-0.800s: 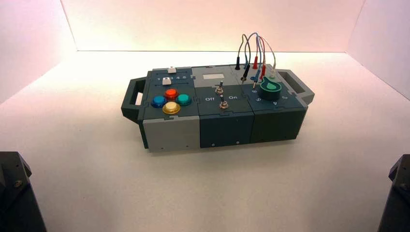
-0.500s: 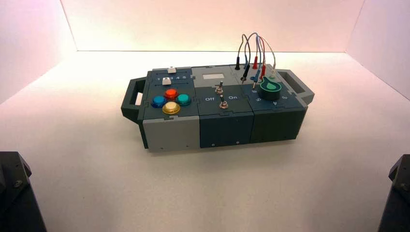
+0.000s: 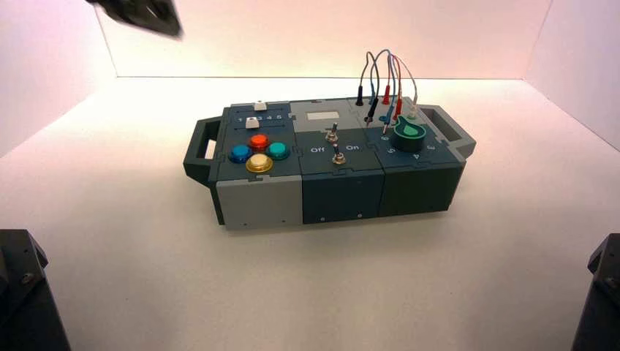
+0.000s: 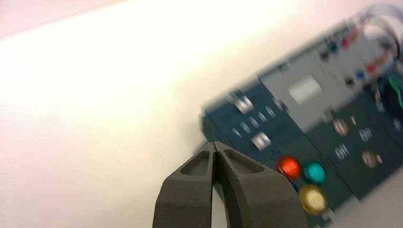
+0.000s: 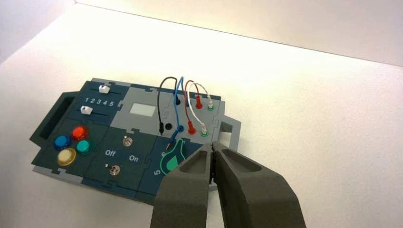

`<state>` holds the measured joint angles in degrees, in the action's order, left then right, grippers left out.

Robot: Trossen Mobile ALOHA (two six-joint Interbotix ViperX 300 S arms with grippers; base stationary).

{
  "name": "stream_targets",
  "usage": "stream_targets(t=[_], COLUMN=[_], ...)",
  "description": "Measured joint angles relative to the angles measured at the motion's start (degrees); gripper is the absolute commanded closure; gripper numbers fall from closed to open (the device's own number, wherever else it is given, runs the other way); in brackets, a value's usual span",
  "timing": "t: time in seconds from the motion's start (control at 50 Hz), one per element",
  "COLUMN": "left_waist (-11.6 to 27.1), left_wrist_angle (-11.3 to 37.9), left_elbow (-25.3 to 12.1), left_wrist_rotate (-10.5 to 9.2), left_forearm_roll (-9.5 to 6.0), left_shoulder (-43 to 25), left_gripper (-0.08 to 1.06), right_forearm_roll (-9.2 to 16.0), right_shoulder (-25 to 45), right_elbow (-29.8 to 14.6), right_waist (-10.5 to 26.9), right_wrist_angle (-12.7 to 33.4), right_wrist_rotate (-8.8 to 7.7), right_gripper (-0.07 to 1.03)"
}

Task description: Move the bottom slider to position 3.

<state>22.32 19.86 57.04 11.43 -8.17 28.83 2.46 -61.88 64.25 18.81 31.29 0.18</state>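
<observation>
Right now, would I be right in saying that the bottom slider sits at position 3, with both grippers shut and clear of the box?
Not quite. The right wrist view shows the bottom slider at about position 2, short of position 3. The rest holds: the left gripper and the right gripper are both shut and clear of the box.
</observation>
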Motion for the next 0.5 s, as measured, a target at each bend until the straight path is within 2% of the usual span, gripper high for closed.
stream_targets(t=[0.18,0.34,0.5], left_waist=[5.89,6.68,6.59], left_wrist_angle=[2.9,5.45,7.03], left_elbow=[-4.04,-7.47,-8.79], left_wrist_rotate=[0.09,0.0,0.09], left_forearm_roll=[0.0,0.0,0.0], left_shoulder=[-9.58,-16.35,-20.39], left_gripper=[1.01,1.01,1.01], right_forearm_roll=[0.0,0.0,-0.09], right_shoulder=[0.0,0.0,0.0], right_elbow=[0.0,0.0,-0.09], right_waist=[0.09,0.0,0.0], right_wrist_angle=[0.0,0.0,0.0], right_wrist_rotate=[0.0,0.0,-0.09], right_gripper=[0.99,0.99,0.99])
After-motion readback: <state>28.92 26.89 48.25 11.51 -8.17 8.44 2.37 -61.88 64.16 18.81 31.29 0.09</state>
